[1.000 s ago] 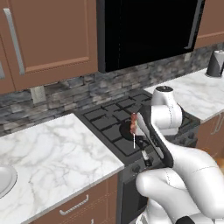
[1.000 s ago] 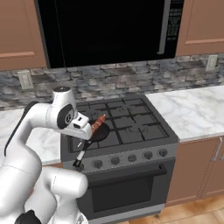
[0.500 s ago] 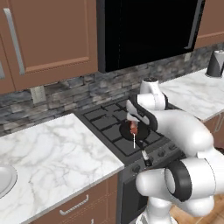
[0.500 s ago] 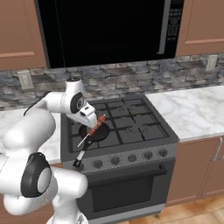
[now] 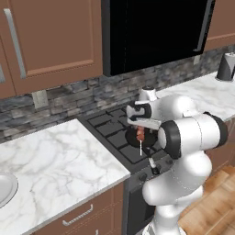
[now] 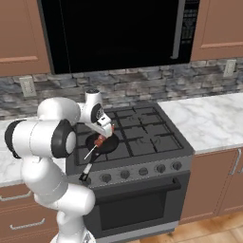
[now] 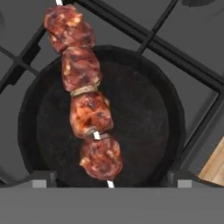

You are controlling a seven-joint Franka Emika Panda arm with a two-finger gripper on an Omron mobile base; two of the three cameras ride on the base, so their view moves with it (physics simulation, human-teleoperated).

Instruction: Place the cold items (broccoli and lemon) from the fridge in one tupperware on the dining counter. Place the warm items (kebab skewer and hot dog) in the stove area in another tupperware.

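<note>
The kebab skewer [image 7: 87, 105], several browned meat chunks on a thin white stick, lies across a black pan [image 7: 140, 127] on the stove's front left burner. My gripper [image 7: 111, 180] hangs straight above it, open, one fingertip on each side of the skewer's near end and not touching the meat. From the base, the skewer [image 5: 140, 134] [image 6: 99, 141] sits just under the hand, with the gripper [image 5: 139, 125] [image 6: 104, 133] pointing down at the pan [image 6: 105, 144]. The hot dog, broccoli, lemon and tupperware are out of view.
The pan's handle [image 6: 87, 170] juts past the stove's front edge. A black microwave [image 6: 118, 33] hangs low over the stove [image 6: 142, 133]. Marble counters [image 5: 55, 160] [image 6: 209, 121] flank it, with a dark kettle [image 5: 226, 66] at the far right and a round plate at the left.
The arm has folded in and its elbow has swung up. The hand has moved from the pan's front edge to directly above the skewer. The jaws have stayed open.
</note>
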